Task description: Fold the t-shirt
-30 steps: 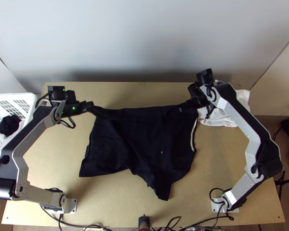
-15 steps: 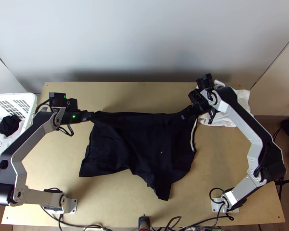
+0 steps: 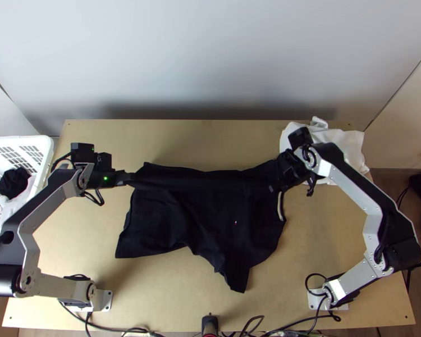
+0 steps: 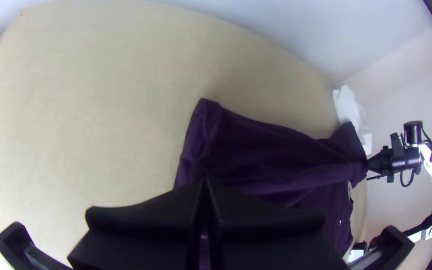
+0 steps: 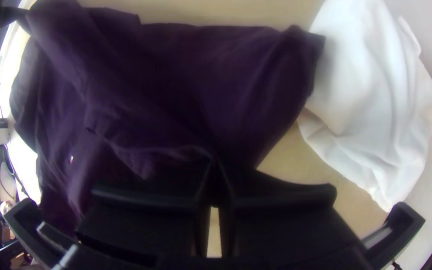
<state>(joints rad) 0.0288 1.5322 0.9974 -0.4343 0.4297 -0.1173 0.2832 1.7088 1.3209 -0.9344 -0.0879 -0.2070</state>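
Dark t-shirt [image 3: 210,208] pinched at 2 places

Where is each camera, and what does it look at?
Top view: high over the near edge, looking steeply down on the table and dark t-shirt; both arms show.

Left wrist view: on the left arm's wrist, looking past the left gripper's black fingers at the shirt, with the right arm beyond.

Right wrist view: on the right arm's wrist, looking past the right gripper's fingers at the shirt.

Both wrist views share the shirt and the white cloth.
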